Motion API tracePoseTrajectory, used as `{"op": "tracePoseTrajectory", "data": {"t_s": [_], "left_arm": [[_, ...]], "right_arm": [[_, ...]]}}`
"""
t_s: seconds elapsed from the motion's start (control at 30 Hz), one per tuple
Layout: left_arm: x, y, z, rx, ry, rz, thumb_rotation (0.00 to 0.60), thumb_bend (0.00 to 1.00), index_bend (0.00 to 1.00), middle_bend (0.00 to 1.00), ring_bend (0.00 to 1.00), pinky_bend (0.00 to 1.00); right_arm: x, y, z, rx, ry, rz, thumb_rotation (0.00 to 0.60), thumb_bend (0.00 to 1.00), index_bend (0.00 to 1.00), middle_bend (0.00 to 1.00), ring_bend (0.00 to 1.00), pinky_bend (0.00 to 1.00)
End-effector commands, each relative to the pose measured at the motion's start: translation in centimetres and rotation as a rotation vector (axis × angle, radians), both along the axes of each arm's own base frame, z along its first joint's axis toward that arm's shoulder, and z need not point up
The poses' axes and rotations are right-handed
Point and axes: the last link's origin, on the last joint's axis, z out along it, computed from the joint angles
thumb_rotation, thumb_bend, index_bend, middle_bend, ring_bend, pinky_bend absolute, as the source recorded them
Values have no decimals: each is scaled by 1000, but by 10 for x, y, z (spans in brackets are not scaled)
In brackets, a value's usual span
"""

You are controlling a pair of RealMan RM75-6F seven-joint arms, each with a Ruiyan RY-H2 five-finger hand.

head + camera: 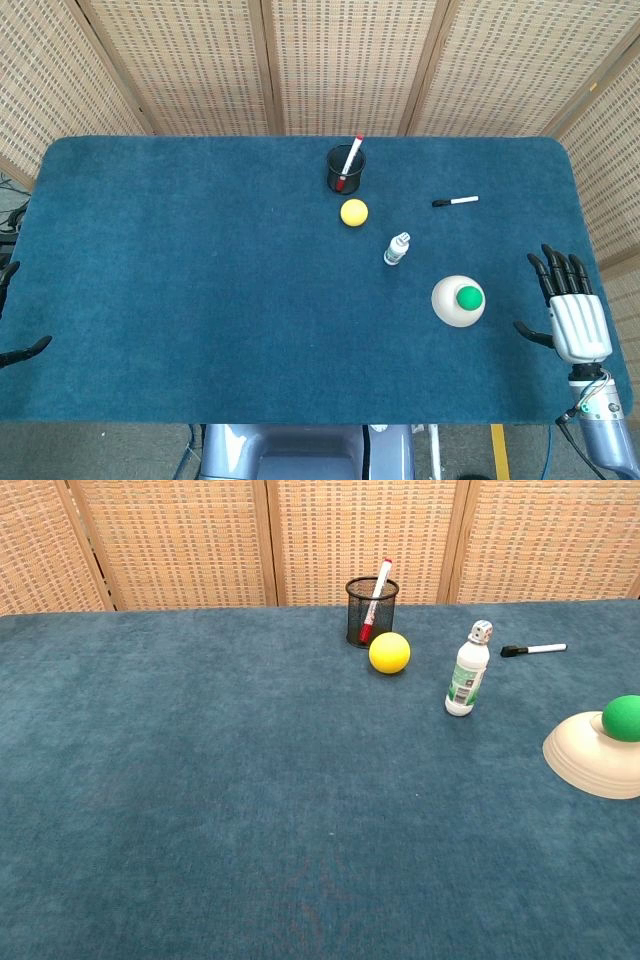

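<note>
Your right robot hand [572, 305] is raised above the blue tabletop [200, 280] near its right edge, palm down, with its fingers straight and apart and pointing to the far side; it holds nothing. The nearest thing to it is one cream dome-shaped piece [457, 301] with one green ball [469, 297] on top of it. This piece stands just to the left of the robot hand, near but not touching the thumb. It is round, so it has no long axis; its flat base is on the tabletop and the ball is up. In the chest view the same piece [590, 757] shows at the right border, with the green ball [624, 718] sitting on it.

Of your left robot hand [8, 310] you see only some dark fingertips at the left border of the head view. They look spread and hold nothing that I can see, but most of the hand is outside the picture.

On the tabletop I count also one small white bottle [397, 249], standing upright with the cap up, between the dome piece and one yellow ball [354, 212]. Behind the yellow ball is one black mesh cup [346, 169] with one red marker [350, 160] leaning in it. One more marker [455, 201], white with a black cap, lies flat further right; its long axis goes left to right and the cap points left.
</note>
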Motion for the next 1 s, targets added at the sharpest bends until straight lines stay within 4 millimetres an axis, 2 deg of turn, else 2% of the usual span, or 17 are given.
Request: {"op": "tracePoseTrajectory", "data": {"t_s": [0.03,0.23,0.4,0.63,0.73,0.83,1.0], "left_arm": [[0,0,0,0,1,-2,600,0,0,0,0,0],[0,0,-2,-1,4,0,600,0,0,0,0,0],[1,3,-4,-2,9,-8,600,0,0,0,0,0],[1,7,-8,-11,22,-4,600,0,0,0,0,0],[0,11,-9,-12,25,10,600,0,0,0,0,0],[-3,16,-11,-20,30,29,600,0,0,0,0,0],[-5,20,-12,-27,32,45,600,0,0,0,0,0]], "right_arm": [[0,0,-3,14,3,2,600,0,50,0,0,0],[10,-10,-5,67,-18,43,600,0,57,0,0,0],[37,-32,-8,134,-122,161,600,19,184,5,0,0],[94,-88,-10,295,-221,281,600,256,373,94,0,1],[115,-114,-13,332,-232,283,600,345,387,99,0,7],[137,-145,-23,349,-168,280,600,363,387,99,0,17],[141,-163,-39,340,-82,285,600,363,387,99,0,40]]}}
